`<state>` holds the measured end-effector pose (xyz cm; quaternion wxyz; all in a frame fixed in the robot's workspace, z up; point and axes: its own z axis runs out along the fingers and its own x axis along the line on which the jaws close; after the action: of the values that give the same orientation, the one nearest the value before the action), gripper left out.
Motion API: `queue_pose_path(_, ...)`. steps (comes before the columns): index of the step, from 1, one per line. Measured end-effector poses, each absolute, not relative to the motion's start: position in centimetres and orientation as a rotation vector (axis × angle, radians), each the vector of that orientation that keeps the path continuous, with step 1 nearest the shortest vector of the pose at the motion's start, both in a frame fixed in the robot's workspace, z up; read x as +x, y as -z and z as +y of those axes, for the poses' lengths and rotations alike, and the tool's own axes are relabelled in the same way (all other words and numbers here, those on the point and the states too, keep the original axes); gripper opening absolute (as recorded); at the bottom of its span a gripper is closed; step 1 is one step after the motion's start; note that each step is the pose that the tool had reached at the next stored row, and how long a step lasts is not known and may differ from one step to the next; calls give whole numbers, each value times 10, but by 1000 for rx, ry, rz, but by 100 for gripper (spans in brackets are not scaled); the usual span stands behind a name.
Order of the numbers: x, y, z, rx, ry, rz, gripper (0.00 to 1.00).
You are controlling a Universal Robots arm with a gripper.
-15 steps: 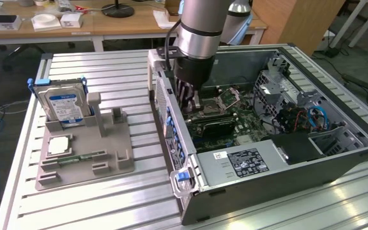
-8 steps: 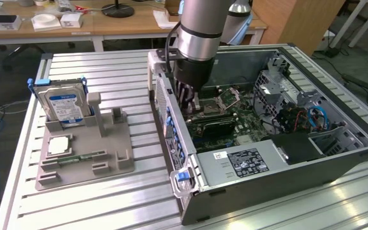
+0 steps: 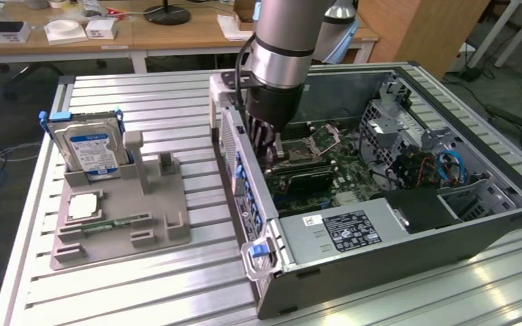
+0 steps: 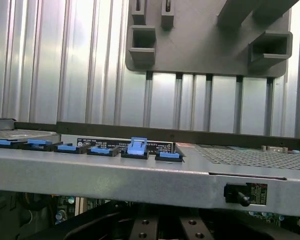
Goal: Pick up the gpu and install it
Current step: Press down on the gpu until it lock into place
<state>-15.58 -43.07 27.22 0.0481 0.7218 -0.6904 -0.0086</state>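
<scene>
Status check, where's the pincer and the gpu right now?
Pincer shut, down inside the case. Gpu dark card at motherboard, just below the pincer. Grip on it unclear.

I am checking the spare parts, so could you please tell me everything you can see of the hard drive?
The hard drive is a silver metal box with a blue-and-white label on its face and blue plastic rails along its sides. It stands upright, slotted into the far end of the grey holder on the ribbed metal table, at the exterior view's left of the open computer case. Only the holder touches it.
</scene>
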Motion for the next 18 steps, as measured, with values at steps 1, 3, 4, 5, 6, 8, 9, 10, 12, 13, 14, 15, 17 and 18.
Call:
queue_pose_path(1,-156,-272,-431,2203,27,-2102,10)
queue_pose_path(3,-156,-272,-431,2207,27,-2096,10)
queue_pose_path(4,-156,-272,-431,2208,28,-2094,10)
queue_pose_path(5,-156,-271,-431,2208,28,-2094,10)
queue_pose_path(6,-156,-271,-431,2208,28,-2093,10)
queue_pose_path(8,-156,-271,-428,2208,28,-2093,10)
queue_pose_path(9,-156,-271,-426,2208,29,-2093,10)
queue_pose_path(10,-156,-271,-424,2208,29,-2093,10)
queue_pose_path(12,-156,-271,-421,2208,29,-2093,10)
queue_pose_path(13,-156,-271,-421,2207,31,-2093,10)
queue_pose_path(14,-156,-271,-420,2206,34,-2091,10)
queue_pose_path(15,-156,-271,-420,2205,36,-2089,10)
queue_pose_path(17,-156,-273,-419,2202,42,-2087,10)
queue_pose_path(18,-156,-275,-419,2202,42,-2087,10)
